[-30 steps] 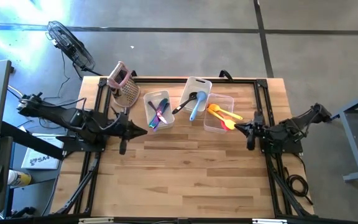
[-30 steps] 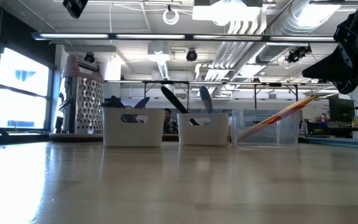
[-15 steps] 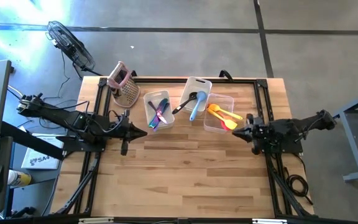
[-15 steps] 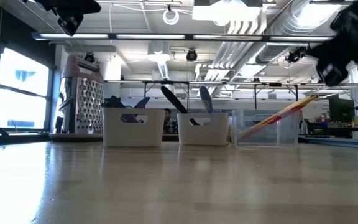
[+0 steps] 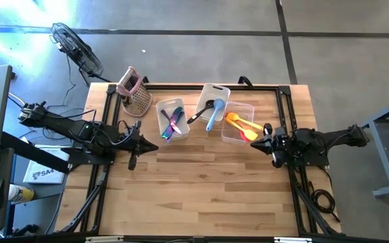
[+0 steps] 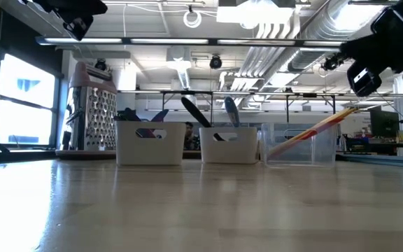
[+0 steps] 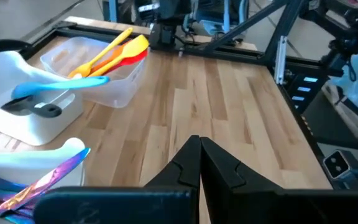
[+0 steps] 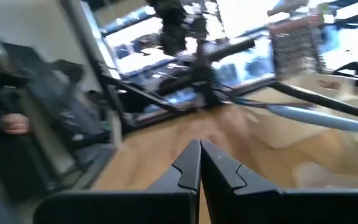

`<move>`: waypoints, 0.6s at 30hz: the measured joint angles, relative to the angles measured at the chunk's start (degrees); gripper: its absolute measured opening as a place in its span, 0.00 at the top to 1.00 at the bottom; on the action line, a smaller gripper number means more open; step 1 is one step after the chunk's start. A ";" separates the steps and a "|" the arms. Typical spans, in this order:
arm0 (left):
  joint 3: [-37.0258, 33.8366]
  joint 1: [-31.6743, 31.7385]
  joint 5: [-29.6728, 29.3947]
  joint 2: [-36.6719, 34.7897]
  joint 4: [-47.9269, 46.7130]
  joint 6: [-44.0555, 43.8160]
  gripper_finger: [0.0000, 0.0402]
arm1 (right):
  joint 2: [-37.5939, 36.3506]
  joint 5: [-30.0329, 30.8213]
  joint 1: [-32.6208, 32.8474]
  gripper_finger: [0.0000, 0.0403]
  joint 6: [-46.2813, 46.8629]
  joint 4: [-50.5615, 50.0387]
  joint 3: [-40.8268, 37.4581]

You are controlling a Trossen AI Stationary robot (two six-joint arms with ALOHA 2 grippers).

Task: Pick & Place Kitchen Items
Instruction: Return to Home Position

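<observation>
**Utensils all binned; both grippers empty above the table**

You are looking at a light wooden table (image 5: 201,189) with three containers in a row along its far side. No utensil lies loose on the boards in any view.

The white plastic bin on the left (image 6: 149,150) holds a cluster of slim utensils in purple, blue and green (image 5: 172,123). The white plastic bin in the middle (image 6: 228,150) holds a black serving spoon (image 5: 200,114) and a light blue spatula (image 5: 213,116), whose handles lean out over the rim. The clear rectangular tub on the right (image 6: 320,150) holds a yellow spatula (image 7: 104,53) and a red spatula (image 7: 128,60), with an orange utensil between them. A pink-topped metal grater (image 5: 135,94) stands at the far left corner, just left of the row.

Your left gripper (image 7: 199,146) hovers well above the left side of the table, near the left bin. Its two dark fingers are pressed together with nothing between them. Your right gripper (image 8: 199,149) hovers well above the right side, just beside the clear tub. Its fingers are also pressed together on nothing.

The sorting looks complete, since every utensil in sight sits in a container. What seems left is parking both arms at their rest pose at the table's sides. The right gripper is close to the clear tub and its overhanging handles, so steer it away from them.
</observation>
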 joint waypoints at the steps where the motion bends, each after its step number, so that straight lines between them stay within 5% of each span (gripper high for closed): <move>1: 0.00 -0.02 0.21 -0.42 -0.05 0.28 1.00 | -0.05 0.80 -0.54 0.99 0.01 -1.17 0.00; 12: -0.45 -0.02 0.18 -10.47 -8.00 0.81 1.00 | 5.12 -0.89 -4.41 0.99 5.51 -3.18 -0.02; 18: -8.62 -0.02 1.22 -20.60 -3.60 -1.50 1.00 | 6.46 -0.93 -4.38 0.99 5.62 -3.18 -0.02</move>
